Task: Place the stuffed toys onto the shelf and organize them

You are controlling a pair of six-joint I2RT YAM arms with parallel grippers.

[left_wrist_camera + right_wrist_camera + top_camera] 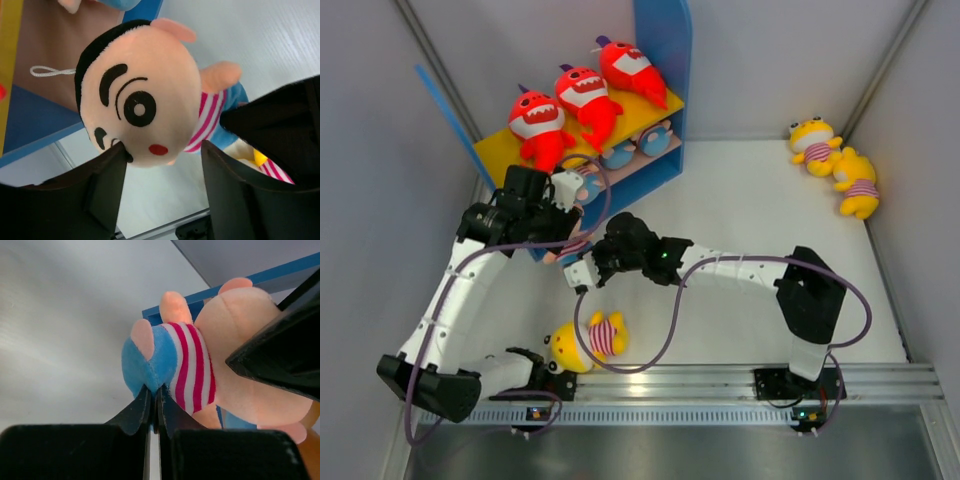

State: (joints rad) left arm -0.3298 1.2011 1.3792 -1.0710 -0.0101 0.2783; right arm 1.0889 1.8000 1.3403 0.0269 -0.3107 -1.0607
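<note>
Right gripper (154, 392) pinches pink-faced doll (190, 365) — left gripper (164, 150) seemingly spread at its head

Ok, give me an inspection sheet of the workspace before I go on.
Surface: white table.
Job's things: shelf holds three red sharks on top, dolls on the lower board; pink-faced doll in front of it; two yellow dolls far right, another yellow doll by the left arm's base.
Clutter: nothing seen.
Hands: right hand shut on the pink-faced doll's blue bottom; left hand open around its head.
Cables: purple cable loops beside the near yellow doll.
Surroundings: grey walls on three sides.
</note>
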